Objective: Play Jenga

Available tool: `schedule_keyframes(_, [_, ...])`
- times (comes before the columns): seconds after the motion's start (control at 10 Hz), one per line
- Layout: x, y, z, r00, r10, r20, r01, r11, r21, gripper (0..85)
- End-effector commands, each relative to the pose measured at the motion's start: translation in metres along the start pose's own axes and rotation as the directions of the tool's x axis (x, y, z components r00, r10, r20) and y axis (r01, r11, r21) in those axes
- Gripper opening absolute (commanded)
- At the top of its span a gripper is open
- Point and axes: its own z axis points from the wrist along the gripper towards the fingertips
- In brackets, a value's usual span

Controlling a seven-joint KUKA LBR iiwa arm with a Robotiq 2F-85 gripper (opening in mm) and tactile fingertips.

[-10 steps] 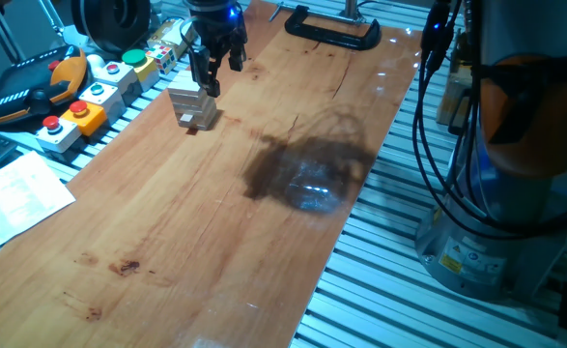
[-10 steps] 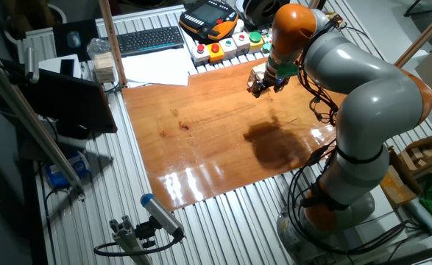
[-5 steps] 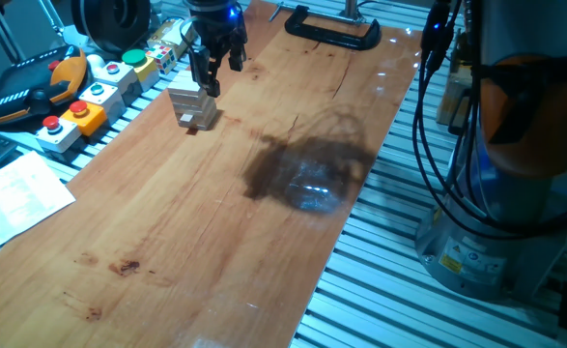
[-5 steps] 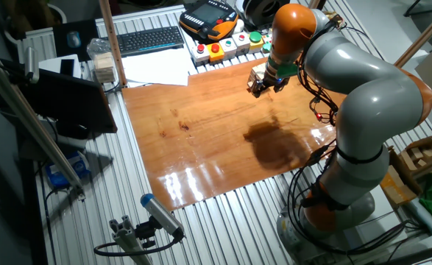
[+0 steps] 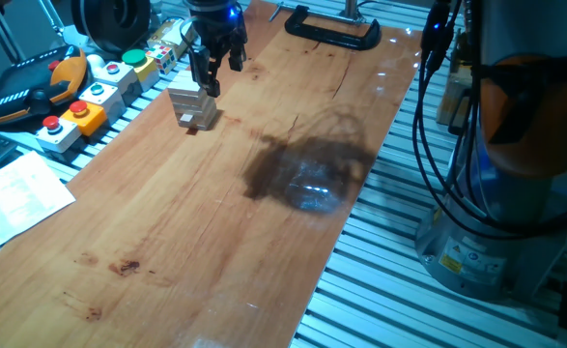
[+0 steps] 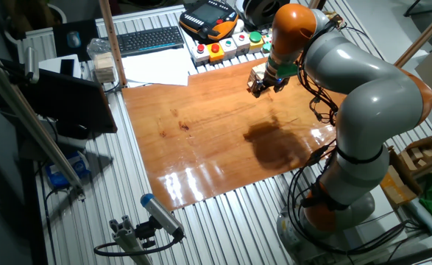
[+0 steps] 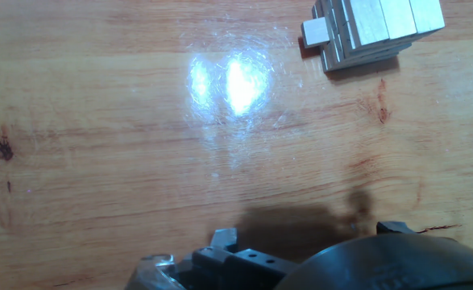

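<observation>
Jenga tower [image 5: 192, 106] stands near the far end of the wooden table [image 5: 225, 222], just beside the grey button boxes [image 5: 90, 97], with the gripper [image 5: 214, 70] hanging well above and off to one side of it, and from where I stand the jaws look fully spread with nothing between them. To do this well, I'd line the fingers up with the one block [image 7: 315, 31] poking out of a lower layer and ease it out slowly. It's pale bare wood in a few crosswise layers, standing square
</observation>
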Motion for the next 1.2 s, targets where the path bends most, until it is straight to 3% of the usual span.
schedule_keyframes(0.0, [-0.0002, 0.0000, -0.0003, 0.992, 0.106, -0.062, -0.102, 0.993, 0.060, 0.7])
schedule_keyframes(1.1, [0.0000, -0.0012, -0.0002, 0.991, 0.121, -0.065, -0.117, 0.991, 0.058, 0.7])
